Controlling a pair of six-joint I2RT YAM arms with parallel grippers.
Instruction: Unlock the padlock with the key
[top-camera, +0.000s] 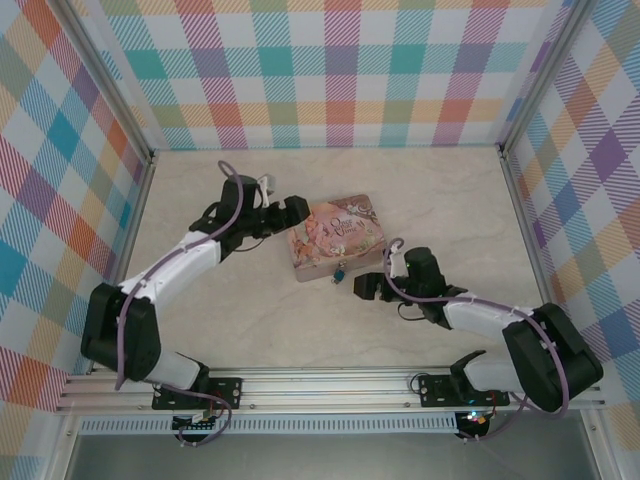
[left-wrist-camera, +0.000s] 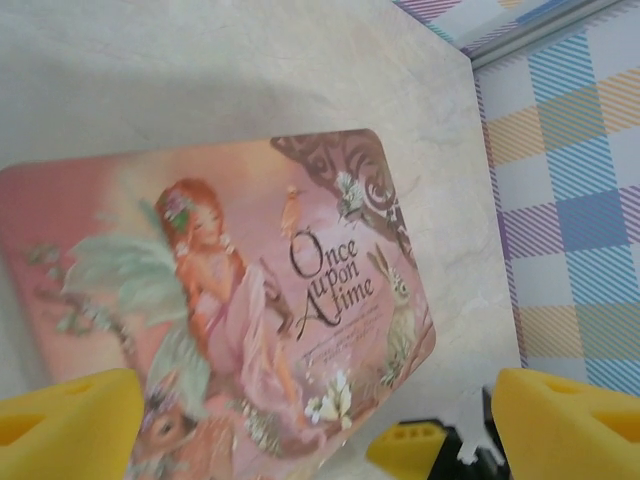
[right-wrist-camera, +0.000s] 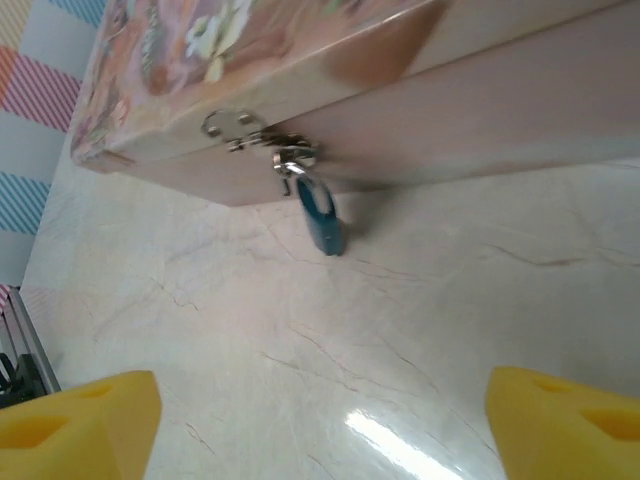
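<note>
Nearest the arm bases, bare pale marble-look table (top-camera: 300, 335). Just beyond it on the right, low over that surface, the right gripper (top-camera: 365, 288), jaws spread wide with nothing between them, aimed at the near long side of the pink illustrated tin (top-camera: 335, 238). From the right wrist, the same right gripper (right-wrist-camera: 320, 430) with its yellow pads (right-wrist-camera: 90, 420) far apart at the bottom corners and open tabletop between. Straight ahead of those pads, the padlock (right-wrist-camera: 322, 215): blue body hanging from the silvery hasp (right-wrist-camera: 255, 135) on the tin's front wall, shackle threaded through it, body tilted and dangling just above the table, well clear of both fingers. From above, the padlock (top-camera: 338, 272) as a small blue speck at the tin's near edge, just beside the right gripper's tips but not touching them. Farther back, the tin lying flat and closed, lid up, lettered "Once upon a time". At its far left end, the left gripper (top-camera: 295, 210), likewise wide open and holding nothing; contact with the tin impossible to tell. From the left wrist, the left gripper (left-wrist-camera: 320, 425) hovering over the lid. Behind everything, plaid walls (top-camera: 340, 70).
</note>
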